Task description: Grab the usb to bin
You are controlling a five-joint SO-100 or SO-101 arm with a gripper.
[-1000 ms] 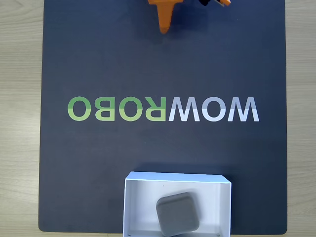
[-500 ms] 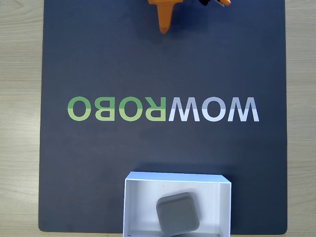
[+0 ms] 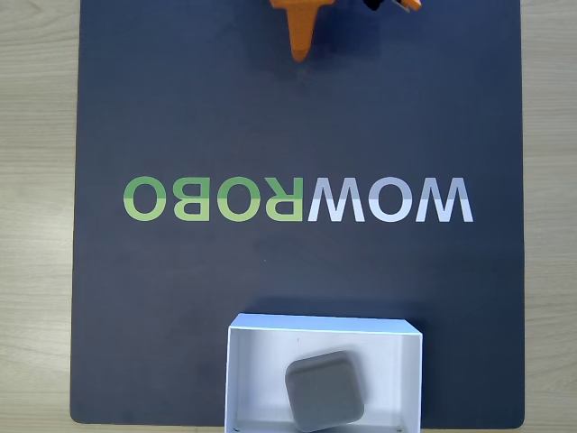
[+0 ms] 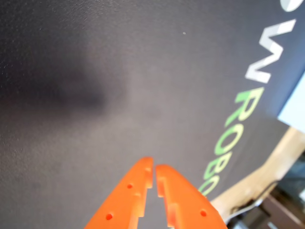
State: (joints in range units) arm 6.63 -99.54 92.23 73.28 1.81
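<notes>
Where the fixed view reaches its top edge, the orange pincer (image 3: 298,50) pokes in as a tapered point, and in the wrist view its two fingers (image 4: 136,188) sit together with just a thin slit between them, holding nothing. The usb (image 3: 325,390) lies inside the bin (image 3: 236,379), in the middle of its floor, turned slightly askew to the walls and clear of all of them. The bin sits at the bottom edge of the fixed view, on the near end of the dark mat (image 3: 180,108), its lower wall cut off by the frame.

Between pincer and bin the mat lies wide and bare, crossed midway only by the printed green and white lettering (image 3: 297,199), seen upside down. The mat stops short of the pale wood-grain desk (image 3: 36,225), which shows as strips on the left and right.

The usb is matte grey, a rounded square with soft corners. The bin is white, rectangular and shallow, with thin walls. The mat has a fine, slightly grainy surface in the wrist view, and the pincer fingers are smooth orange plastic with small holes and stepped inner edges.
</notes>
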